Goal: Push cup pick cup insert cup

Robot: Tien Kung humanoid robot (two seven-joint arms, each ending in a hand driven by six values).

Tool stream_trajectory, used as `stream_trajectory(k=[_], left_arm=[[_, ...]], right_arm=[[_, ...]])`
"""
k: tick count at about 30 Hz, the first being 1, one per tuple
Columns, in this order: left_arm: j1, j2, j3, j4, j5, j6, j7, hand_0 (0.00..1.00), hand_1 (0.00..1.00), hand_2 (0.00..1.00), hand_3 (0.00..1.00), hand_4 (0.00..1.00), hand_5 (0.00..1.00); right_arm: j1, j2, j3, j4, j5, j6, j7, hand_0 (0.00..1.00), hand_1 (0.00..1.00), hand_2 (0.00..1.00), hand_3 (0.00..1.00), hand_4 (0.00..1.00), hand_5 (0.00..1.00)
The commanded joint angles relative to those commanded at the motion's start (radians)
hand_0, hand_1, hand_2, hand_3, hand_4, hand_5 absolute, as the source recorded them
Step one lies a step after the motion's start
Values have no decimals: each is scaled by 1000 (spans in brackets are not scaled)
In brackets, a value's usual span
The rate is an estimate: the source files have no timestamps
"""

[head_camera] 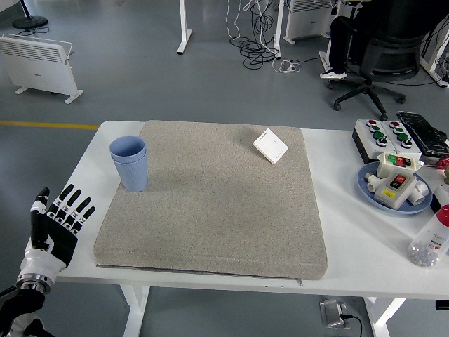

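- Fingers (74, 203) of our left hand (52, 223) are spread and straight, holding nothing, at the counter's (351, 232) near left edge.
- We see the blue cup (129, 163) upright on the grey mat's (210, 203) far left corner; it looks like two cups already nested.
- From our hand the cup lies forward and to the right, well apart, its long axis vertical.
- Our right hand is out of view, so we judge the left is nearer.
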Motion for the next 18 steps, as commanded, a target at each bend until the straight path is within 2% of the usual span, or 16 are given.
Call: stream_trajectory(k=[2, 3, 8, 9, 14, 15, 18], left_arm=[[-3, 0, 0, 3, 11, -5, 5, 825, 842, 906, 855, 651, 998], [-4, -1, 0, 6, 12, -7, 8, 857, 866, 916, 845, 633, 998], [-9, -3, 4, 12, 18, -6, 12, 857, 866, 916, 845, 633, 998], [-10, -3, 4, 14, 19, -6, 12, 874, 885, 929, 859, 608, 998], [-14, -5, 3, 19, 29, -2, 14, 874, 885, 929, 859, 608, 998], [-15, -5, 3, 19, 30, -1, 14, 910, 910, 966, 891, 606, 998], [-18, -5, 2, 21, 36, 3, 15, 910, 910, 966, 891, 606, 998]], right_arm=[[1, 0, 0, 0, 0, 0, 0, 753, 625, 621, 557, 74, 444], [1, 0, 0, 0, 0, 0, 0, 752, 625, 620, 557, 74, 445], [3, 0, 0, 0, 0, 1, 0, 752, 625, 620, 557, 74, 445], [3, 0, -1, 0, 0, 1, 0, 753, 625, 620, 557, 73, 446], [5, -1, -1, 0, 2, 1, 1, 753, 625, 620, 557, 73, 446], [5, -1, -1, 0, 2, 1, 1, 752, 625, 620, 557, 74, 447], [7, -1, -1, 0, 1, 1, 2, 752, 625, 620, 557, 74, 447]])
